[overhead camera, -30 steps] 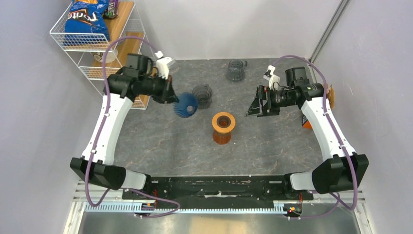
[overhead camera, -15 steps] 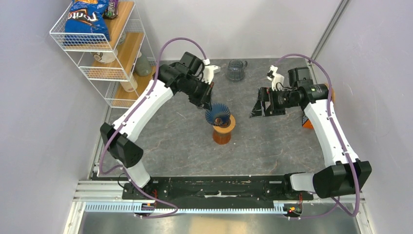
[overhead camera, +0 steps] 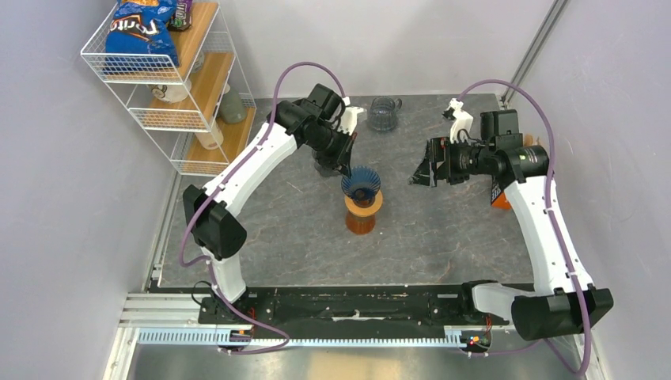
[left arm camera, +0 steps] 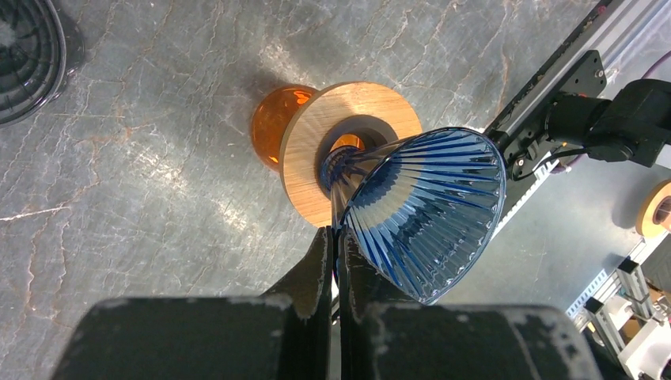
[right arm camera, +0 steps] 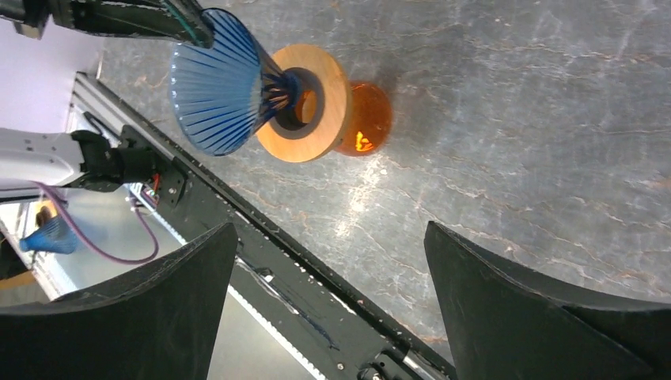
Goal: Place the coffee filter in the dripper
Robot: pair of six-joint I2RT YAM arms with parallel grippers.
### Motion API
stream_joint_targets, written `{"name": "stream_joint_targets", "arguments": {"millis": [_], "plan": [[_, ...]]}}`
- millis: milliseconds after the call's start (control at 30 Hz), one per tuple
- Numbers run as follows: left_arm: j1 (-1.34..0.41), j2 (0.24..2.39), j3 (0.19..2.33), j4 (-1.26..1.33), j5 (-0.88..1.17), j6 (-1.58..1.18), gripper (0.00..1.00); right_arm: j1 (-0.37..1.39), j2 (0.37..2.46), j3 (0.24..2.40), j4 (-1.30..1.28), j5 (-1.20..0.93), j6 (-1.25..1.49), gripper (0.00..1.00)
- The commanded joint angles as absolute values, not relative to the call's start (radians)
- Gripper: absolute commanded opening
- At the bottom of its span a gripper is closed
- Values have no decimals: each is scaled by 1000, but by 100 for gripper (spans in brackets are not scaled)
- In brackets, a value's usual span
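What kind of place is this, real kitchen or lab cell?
Likely a lab robot cell, not a kitchen: bare walls box in a stone-look table, a metal mounting rail runs along its near edge, a wire shelf holds a chip bag.

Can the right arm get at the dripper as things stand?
Probably its side only: nothing stands between the open right gripper and the dripper, but the left gripper holds the filter in its top.

Pale walls [overhead camera: 396, 39] enclose a grey marbled table [overhead camera: 443, 229] and wire shelf [overhead camera: 130, 70].
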State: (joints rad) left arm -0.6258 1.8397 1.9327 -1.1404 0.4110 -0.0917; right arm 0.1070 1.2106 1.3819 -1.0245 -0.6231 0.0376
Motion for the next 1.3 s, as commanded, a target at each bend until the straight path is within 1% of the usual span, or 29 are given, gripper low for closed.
{"name": "stream_joint_targets", "arguments": {"millis": [0,167,300,633,933,1267], "plan": [[-641,1842,1972,-1108,425,-126,2,105,1254,1385,-1012,-721,48,94],[-644,1854,1960,-1108,428,-123,2,107,1322,1356,-995,-807,129,92],[-644,1863,1979,-1108,422,-121,2,112,1374,1372,-962,-823,181,90],[-644,1879,1944,-1115,426,-118,2,181,1430,1351,-908,-805,224,78],[-644,1903,1925,-1111,415,-104,2,223,1472,1338,-883,-770,226,74],[-644,1894,1883,-1094,413,-104,2,266,1508,1307,-818,-787,279,67]]}}
